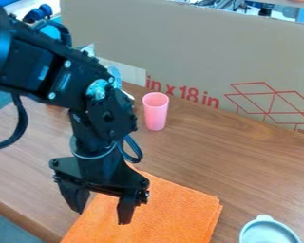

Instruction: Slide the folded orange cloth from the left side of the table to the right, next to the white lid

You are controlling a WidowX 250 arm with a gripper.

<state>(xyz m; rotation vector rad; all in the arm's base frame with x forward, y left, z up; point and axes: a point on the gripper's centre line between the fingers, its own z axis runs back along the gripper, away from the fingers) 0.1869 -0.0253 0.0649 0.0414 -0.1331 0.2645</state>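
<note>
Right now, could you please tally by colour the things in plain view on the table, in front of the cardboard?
Pink: 1, the cup
Orange: 1, the cloth
Pale grey-blue: 1, the round dish, cut off by the view's edge
Total: 3, leaving out whatever is mostly hidden behind the arm, which I cannot make out.

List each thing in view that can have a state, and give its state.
Gripper: open
Orange cloth: lying flat
Pink cup: upright, uncovered
Pale round dish: lying flat, partly cut off by the view's edge
Cardboard: standing upright
</note>
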